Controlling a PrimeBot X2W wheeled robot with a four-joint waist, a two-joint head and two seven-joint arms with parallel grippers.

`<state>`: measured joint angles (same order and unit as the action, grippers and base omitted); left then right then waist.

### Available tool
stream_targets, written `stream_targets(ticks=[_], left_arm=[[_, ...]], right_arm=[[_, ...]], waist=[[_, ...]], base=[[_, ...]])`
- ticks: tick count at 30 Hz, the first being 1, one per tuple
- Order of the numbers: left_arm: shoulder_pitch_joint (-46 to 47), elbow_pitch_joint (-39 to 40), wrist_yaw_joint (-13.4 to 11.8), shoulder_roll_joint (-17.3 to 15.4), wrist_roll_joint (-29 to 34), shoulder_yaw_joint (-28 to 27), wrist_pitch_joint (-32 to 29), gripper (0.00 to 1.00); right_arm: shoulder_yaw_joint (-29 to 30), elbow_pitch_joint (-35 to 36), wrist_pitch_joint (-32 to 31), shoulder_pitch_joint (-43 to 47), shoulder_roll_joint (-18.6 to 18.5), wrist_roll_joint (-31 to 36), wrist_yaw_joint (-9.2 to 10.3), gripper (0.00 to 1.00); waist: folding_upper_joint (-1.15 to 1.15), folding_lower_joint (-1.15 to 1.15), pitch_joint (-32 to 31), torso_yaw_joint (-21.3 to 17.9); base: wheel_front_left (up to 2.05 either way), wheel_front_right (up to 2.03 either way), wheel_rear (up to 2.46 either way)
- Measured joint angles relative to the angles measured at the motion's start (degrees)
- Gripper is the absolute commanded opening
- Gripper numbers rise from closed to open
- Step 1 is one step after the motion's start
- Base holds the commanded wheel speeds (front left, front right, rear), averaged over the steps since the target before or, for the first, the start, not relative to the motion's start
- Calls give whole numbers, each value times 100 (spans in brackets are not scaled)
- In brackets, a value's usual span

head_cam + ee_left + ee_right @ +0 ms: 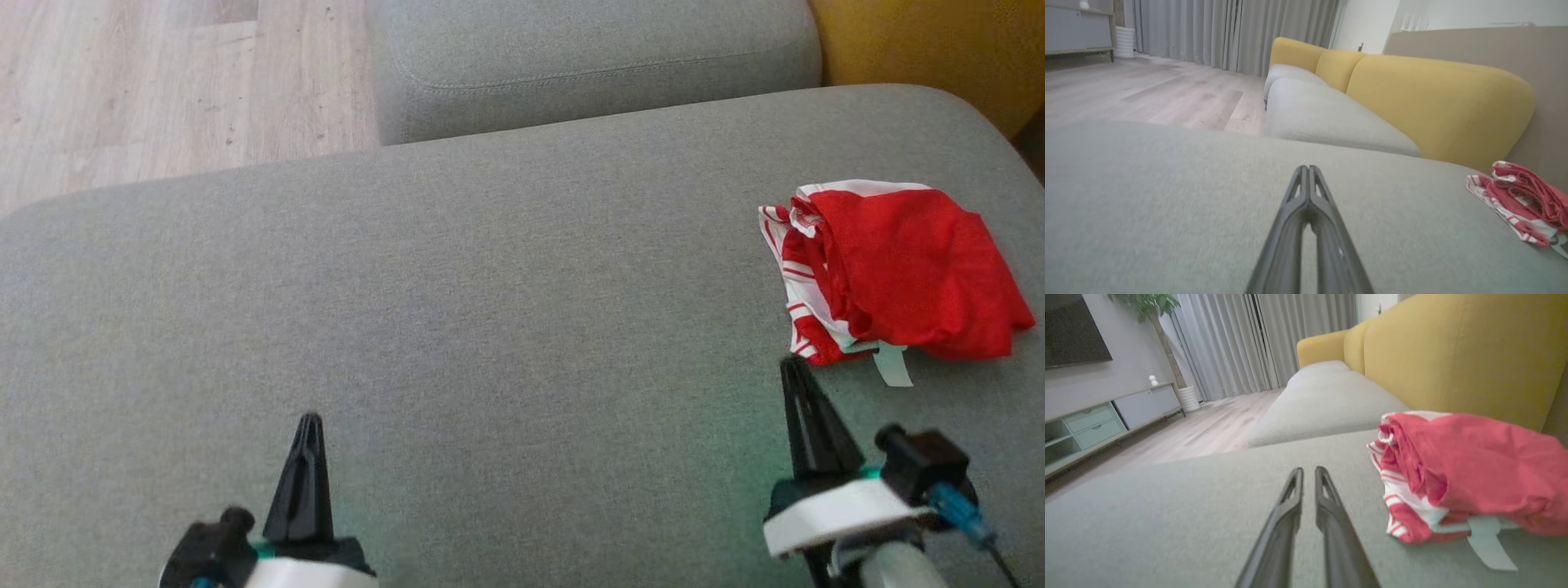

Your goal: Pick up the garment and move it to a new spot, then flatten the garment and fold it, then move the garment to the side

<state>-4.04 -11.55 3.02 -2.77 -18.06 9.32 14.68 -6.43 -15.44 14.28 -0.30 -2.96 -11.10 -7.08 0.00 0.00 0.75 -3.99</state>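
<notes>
Head view first. Looking down on a grey cushion [490,310]. Left gripper [309,420] low, pressed together, pinching nothing. Right gripper [790,366] reading as one dark spike from up here. Garment [898,269], red with white stripes, bunched in a compact layered heap, lying just beyond the right gripper's tips and a shade to their right. Far off to the right of the left gripper.

Over to the left wrist. Left gripper [1307,168] meeting at the tips, empty, bare cushion ahead. Garment [1523,200] way out to the right of the tips, well apart.

Now the right wrist. Right gripper [1308,470] all but together, a thin slit between the fingers, nothing in it. Garment [1474,469] close on the right of the tips, not touching. Pale tag [1488,543] trailing from its near edge.

Hard to call the stage: fits a heap waiting for pickup, fits equally a folded one already parked at the side. Either way, mind that tag and the layered near edge: easy to snag, easy to drag the heap out of shape. Trust the right wrist view for the closest read.
</notes>
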Motion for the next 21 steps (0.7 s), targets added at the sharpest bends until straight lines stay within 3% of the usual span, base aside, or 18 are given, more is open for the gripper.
stream_targets(ticks=[21], left_arm=[[-37,-115,53,-4,-1255,-136,-310,0]], right_arm=[[107,-47,-255,101,-8,-1391,3,0]], waist=[[0,0,-10,68]], base=[[0,0,0]])
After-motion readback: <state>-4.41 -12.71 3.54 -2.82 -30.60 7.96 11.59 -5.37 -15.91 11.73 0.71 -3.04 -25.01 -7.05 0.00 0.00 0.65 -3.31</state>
